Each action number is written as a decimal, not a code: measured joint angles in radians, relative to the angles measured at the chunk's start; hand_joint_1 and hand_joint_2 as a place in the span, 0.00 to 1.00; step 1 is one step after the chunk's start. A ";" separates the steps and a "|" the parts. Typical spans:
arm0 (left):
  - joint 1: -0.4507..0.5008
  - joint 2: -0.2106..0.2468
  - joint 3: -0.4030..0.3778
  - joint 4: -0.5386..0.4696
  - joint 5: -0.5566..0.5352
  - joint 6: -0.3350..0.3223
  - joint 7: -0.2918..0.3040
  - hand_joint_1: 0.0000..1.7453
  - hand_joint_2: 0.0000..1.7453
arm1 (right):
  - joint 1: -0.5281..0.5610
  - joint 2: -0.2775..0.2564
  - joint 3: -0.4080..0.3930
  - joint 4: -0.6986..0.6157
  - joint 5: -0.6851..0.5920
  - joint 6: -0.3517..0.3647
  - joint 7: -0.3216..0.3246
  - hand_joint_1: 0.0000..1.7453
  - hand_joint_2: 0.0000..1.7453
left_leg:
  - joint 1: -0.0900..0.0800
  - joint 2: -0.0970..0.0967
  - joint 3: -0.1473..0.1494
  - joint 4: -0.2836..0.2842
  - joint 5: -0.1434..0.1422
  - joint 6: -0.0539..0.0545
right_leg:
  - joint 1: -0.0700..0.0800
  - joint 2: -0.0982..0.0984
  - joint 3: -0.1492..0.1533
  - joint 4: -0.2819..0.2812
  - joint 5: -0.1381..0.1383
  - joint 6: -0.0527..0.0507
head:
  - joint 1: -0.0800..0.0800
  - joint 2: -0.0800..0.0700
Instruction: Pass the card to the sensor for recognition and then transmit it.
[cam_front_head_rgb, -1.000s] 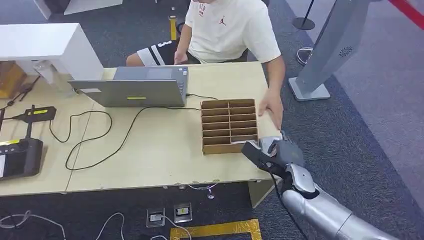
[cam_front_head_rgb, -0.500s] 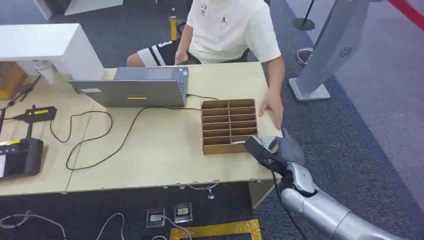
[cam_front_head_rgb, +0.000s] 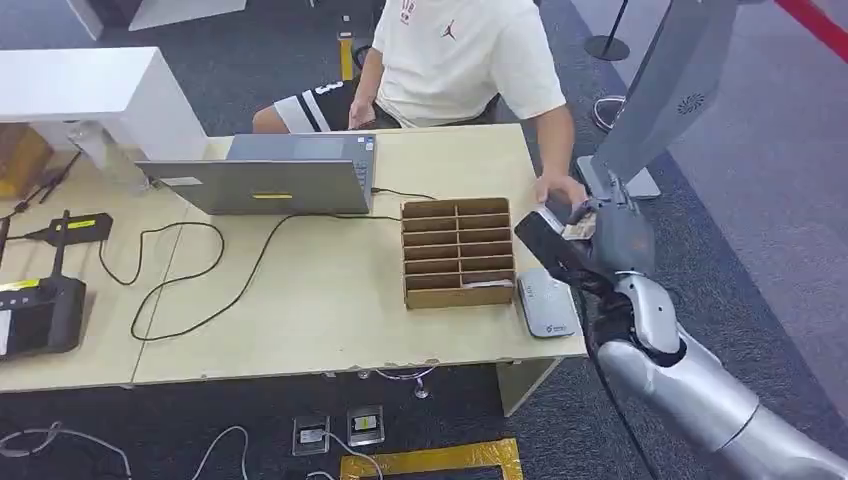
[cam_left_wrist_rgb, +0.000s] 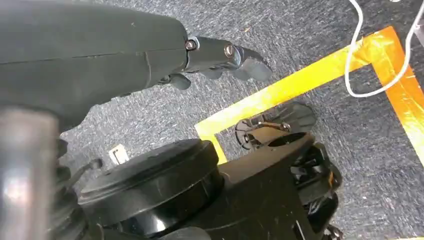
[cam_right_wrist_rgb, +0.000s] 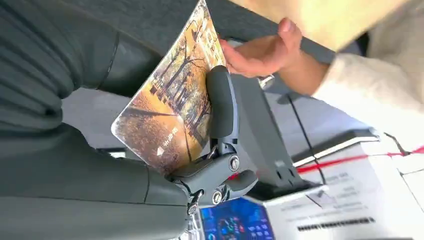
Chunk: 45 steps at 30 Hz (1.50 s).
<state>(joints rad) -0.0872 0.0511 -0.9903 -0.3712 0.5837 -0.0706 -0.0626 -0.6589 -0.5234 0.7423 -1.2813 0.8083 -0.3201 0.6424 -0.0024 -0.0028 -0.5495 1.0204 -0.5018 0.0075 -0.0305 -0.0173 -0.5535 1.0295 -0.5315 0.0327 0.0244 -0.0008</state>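
Note:
My right hand (cam_front_head_rgb: 598, 242) is raised beyond the table's right edge, pinching the card (cam_front_head_rgb: 578, 230). In the right wrist view the card (cam_right_wrist_rgb: 167, 112) shows an autumn tree picture and sits between the thumb and a dark finger (cam_right_wrist_rgb: 220, 102). A person's hand (cam_front_head_rgb: 560, 190) reaches to the card's far edge, where its fingertips (cam_right_wrist_rgb: 235, 50) meet it. The grey sensor (cam_front_head_rgb: 546, 303) lies flat on the table's front right corner, below and left of my hand. My left hand (cam_left_wrist_rgb: 150, 47) hangs over the carpet, fingers loosely extended, holding nothing.
A cardboard divider box (cam_front_head_rgb: 458, 252) stands beside the sensor. A laptop (cam_front_head_rgb: 270, 180) with a black cable (cam_front_head_rgb: 200, 300) is further left on the wooden table (cam_front_head_rgb: 330, 310). The seated person (cam_front_head_rgb: 455, 60) is behind the table. A grey stand (cam_front_head_rgb: 640, 130) rises at the right.
My right hand lifted off the sensor and carried the card up and to the right. The person's hand left the table and came to the card. The sensor now lies uncovered.

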 joint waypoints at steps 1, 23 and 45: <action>-0.001 0.000 0.000 -0.002 0.000 0.000 0.001 0.00 1.00 | -0.013 -0.001 0.000 -0.016 0.002 0.017 0.000 1.00 1.00 | 0.000 0.000 0.000 0.000 0.000 0.000 | 0.000 0.000 0.000 0.000 0.000 0.000 | 0.001 0.000; -0.033 0.018 -0.060 -0.035 0.092 0.000 -0.002 0.00 1.00 | -0.317 0.172 0.371 0.139 -0.048 0.263 -0.031 1.00 1.00 | 0.002 -0.001 -0.003 0.000 0.001 -0.001 | 0.002 -0.001 -0.001 0.001 0.000 0.000 | 0.001 0.000; -0.018 0.020 -0.061 -0.028 0.112 0.000 -0.008 0.00 1.00 | -0.391 0.253 0.465 0.397 -0.058 0.094 -0.014 0.00 0.00 | 0.002 0.000 -0.002 0.000 0.001 -0.001 | 0.003 0.000 -0.001 0.000 0.001 -0.001 | 0.001 0.000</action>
<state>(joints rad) -0.1049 0.0710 -1.0510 -0.3994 0.6958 -0.0706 -0.0710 -1.0496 -0.2709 1.2070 -0.8846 0.7500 -0.2257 0.6279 -0.0001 -0.0032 -0.5516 1.0205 -0.5010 0.0061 -0.0280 -0.0174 -0.5549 1.0297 -0.5309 0.0317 0.0252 -0.0008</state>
